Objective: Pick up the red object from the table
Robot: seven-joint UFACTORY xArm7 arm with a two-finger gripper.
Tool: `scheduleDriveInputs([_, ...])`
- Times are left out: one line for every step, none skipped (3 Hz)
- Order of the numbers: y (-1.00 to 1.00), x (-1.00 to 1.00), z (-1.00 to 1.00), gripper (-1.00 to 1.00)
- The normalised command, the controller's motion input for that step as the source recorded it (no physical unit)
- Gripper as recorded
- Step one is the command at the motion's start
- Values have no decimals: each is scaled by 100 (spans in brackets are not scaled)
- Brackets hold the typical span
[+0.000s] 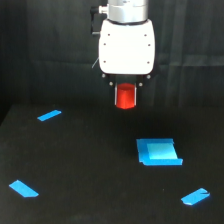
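The red object (125,96), a short red-orange cylinder, hangs directly under my white gripper body (125,45) in the upper middle of the exterior view. It is held well above the black table (90,165), with dark finger parts showing at its top edges. My gripper (125,90) is shut on it. The fingertips themselves are mostly hidden by the cylinder.
A flat patch of blue tape with a light-blue square lies on the table below and to the exterior view's right of the gripper. Blue tape marks lie at the far left (49,115), near left (23,188) and near right (195,197). A dark curtain hangs behind.
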Motion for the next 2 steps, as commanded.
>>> scheduleDriveInputs([-1, -1, 13, -100])
scheduleDriveInputs([3, -1, 17, -95])
